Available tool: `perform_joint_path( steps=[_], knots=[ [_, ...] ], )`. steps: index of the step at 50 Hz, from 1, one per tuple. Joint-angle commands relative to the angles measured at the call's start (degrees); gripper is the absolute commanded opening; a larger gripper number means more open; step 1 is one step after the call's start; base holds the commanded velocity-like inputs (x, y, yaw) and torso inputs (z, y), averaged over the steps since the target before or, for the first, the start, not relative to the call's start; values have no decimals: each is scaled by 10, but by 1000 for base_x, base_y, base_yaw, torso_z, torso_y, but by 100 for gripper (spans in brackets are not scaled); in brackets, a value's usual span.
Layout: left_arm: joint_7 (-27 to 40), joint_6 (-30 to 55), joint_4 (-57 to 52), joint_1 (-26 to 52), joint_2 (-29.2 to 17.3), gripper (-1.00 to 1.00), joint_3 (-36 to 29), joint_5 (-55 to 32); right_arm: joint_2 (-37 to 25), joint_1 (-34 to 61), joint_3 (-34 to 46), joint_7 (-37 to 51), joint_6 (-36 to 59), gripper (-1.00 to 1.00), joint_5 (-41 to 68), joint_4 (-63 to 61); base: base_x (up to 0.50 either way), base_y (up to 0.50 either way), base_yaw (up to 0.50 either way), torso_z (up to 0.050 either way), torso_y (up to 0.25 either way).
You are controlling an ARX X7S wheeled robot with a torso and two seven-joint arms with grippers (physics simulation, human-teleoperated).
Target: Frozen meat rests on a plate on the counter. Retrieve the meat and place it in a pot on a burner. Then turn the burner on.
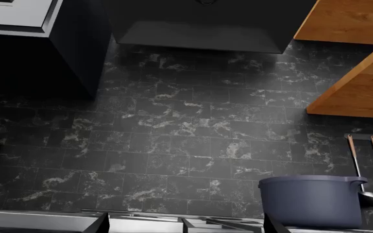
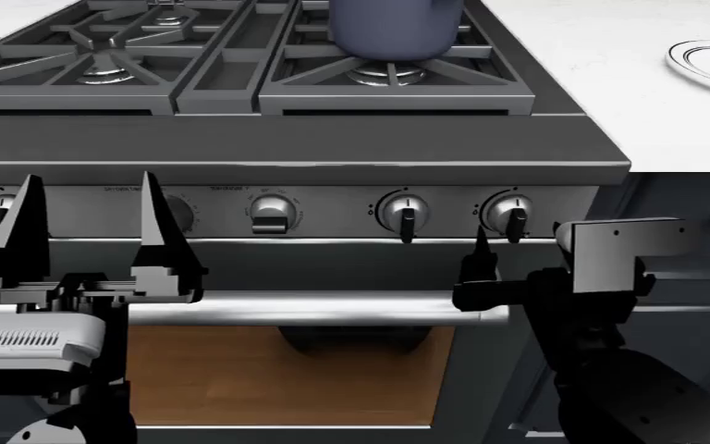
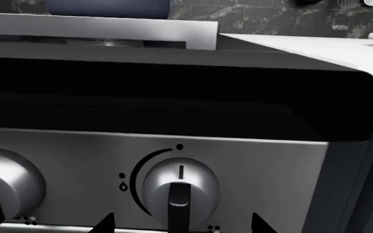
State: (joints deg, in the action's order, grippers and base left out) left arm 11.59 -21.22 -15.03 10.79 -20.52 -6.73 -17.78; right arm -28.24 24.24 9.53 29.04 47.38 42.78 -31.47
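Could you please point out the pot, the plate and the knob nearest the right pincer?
pot [image 2: 395, 26]: head view, on its blue-grey side wall.
plate [image 2: 708, 66]: head view, on its ringed rim.
knob [image 3: 178, 182]: right wrist view, on its silver face.

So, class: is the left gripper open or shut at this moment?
Open. In the head view the left gripper has its two dark fingers standing well apart with nothing between them, in front of the stove's knob panel.

pot on burner, plate right
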Motion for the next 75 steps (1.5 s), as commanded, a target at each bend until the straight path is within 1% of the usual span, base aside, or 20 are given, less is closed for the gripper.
perform_joint_path(
  steps=[1, 43, 44, 75],
  knots=[
    [1, 0, 2, 1, -1, 100, -1, -1, 2, 3, 4, -4, -7, 100, -4, 10, 0, 0, 0, 0, 0],
    [6, -4, 14, 5, -3, 100, -5, 1, 2, -2, 4, 7, -7, 100, 7, 2, 0, 0, 0, 0, 0],
    [6, -4, 14, 5, -3, 100, -5, 1, 2, -2, 5, 7, -7, -100, 7, 2, 0, 0, 0, 0, 0],
    [9, -6, 18, 6, -5, 100, -8, 1, -4, 1, 19, 0, -14, -100, 0, 4, 0, 0, 0, 0, 0]
  ],
)
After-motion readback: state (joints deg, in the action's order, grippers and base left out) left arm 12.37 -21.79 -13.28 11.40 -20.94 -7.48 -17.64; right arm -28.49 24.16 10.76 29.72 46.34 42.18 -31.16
